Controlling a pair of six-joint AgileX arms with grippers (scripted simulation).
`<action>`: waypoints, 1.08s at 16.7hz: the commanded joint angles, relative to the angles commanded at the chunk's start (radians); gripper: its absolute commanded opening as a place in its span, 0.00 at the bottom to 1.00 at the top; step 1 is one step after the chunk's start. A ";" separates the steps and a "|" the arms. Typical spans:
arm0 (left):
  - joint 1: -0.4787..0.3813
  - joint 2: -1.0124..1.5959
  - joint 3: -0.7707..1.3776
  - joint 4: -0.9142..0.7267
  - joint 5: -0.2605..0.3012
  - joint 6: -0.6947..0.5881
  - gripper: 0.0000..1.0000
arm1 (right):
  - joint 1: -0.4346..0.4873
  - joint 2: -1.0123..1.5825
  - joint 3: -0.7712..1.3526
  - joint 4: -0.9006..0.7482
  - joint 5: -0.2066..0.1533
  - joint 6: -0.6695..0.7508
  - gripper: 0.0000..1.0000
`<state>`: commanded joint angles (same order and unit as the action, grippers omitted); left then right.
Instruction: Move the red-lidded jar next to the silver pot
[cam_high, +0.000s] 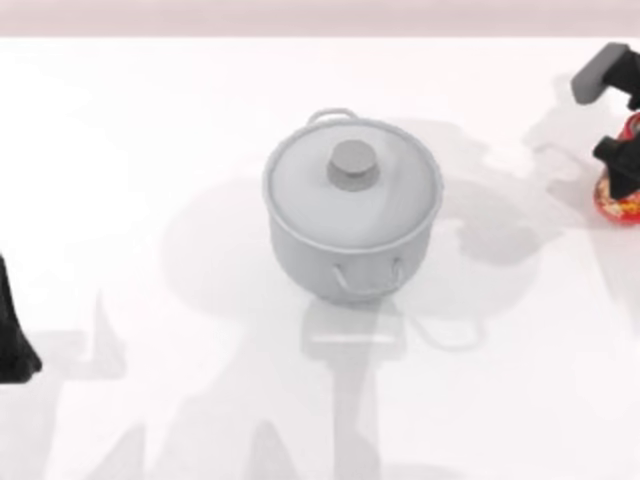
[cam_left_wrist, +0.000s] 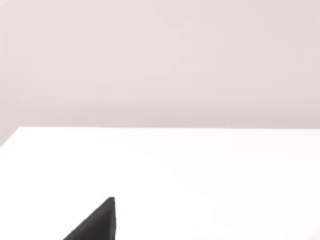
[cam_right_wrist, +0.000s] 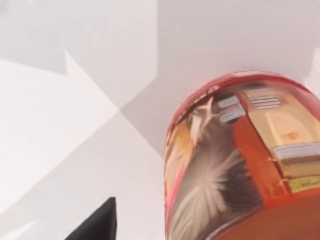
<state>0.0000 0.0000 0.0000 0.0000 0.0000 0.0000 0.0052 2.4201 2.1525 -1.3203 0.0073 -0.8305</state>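
Observation:
The silver pot (cam_high: 352, 205) stands mid-table with its domed lid on, a dark knob on top and two loop handles. The red-lidded jar (cam_high: 617, 202) sits at the far right edge, well apart from the pot. My right gripper (cam_high: 620, 165) is directly over it and hides most of it. In the right wrist view the jar (cam_right_wrist: 240, 165) fills the lower right of the frame close up, showing its red rim and red-and-yellow label. One dark fingertip (cam_right_wrist: 100, 222) stands a gap away from the jar's side; the other finger is hidden. My left gripper (cam_high: 15, 340) is parked at the left edge.
The white table (cam_high: 150, 200) runs to a pale back wall. In the left wrist view only bare table, wall and one dark fingertip (cam_left_wrist: 97, 222) show. Arm shadows fall across the front of the table.

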 joint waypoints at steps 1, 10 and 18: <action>0.000 0.000 0.000 0.000 0.000 0.000 1.00 | 0.000 0.000 0.000 0.000 0.000 0.000 0.85; 0.000 0.000 0.000 0.000 0.000 0.000 1.00 | 0.000 0.000 0.000 0.000 0.000 0.000 0.17; 0.000 0.000 0.000 0.000 0.000 0.000 1.00 | 0.000 0.000 0.000 0.000 0.000 0.000 0.00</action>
<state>0.0000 0.0000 0.0000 0.0000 0.0000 0.0000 0.0052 2.4201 2.1525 -1.3203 0.0073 -0.8305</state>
